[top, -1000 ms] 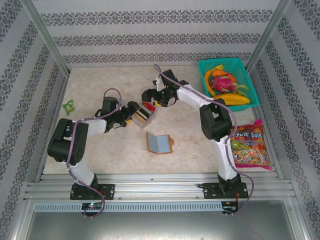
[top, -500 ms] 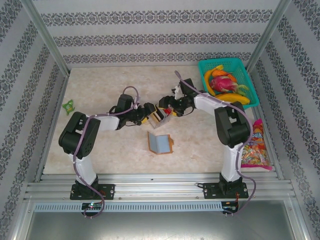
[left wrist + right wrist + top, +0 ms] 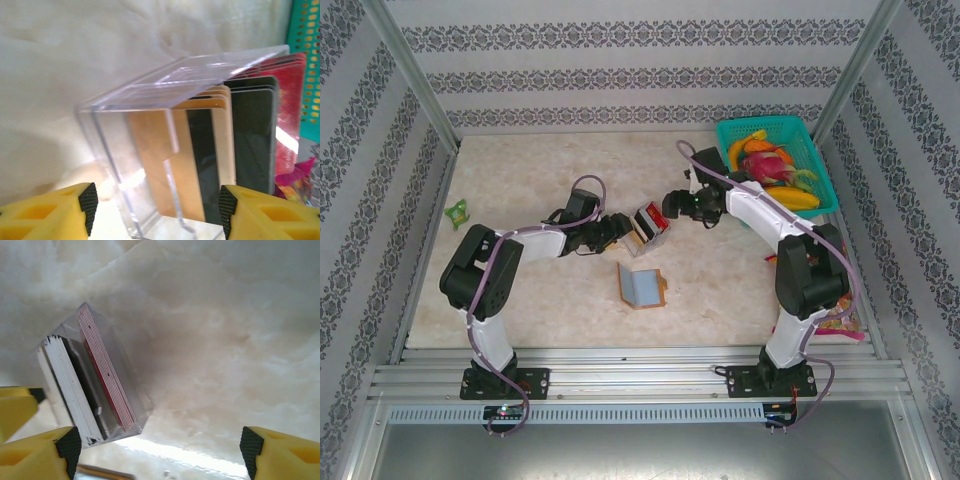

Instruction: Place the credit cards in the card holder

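A: Where are the credit cards [image 3: 250,135]?
B: Standing on edge inside a clear box [image 3: 145,100], in the middle of the overhead view. From the left wrist their long edges run up and down the frame: tan in front, black behind, red rearmost at the right.
A: And the card holder [image 3: 640,286]?
B: Lying open on the surface [image 3: 520,170], inner side up, just below the box in the overhead view, apart from it.
A: What about the left pincer [image 3: 157,207]?
B: Partly open, one finger on each side of the box's lower end. They sit close to it, but whether they press on it I cannot tell.
A: And the right pincer [image 3: 160,450]?
B: Wide open, holding nothing. In its wrist view the box sits left of centre, card edges slanting from upper left to lower right, its lower corner just beside the fingertip at lower left.
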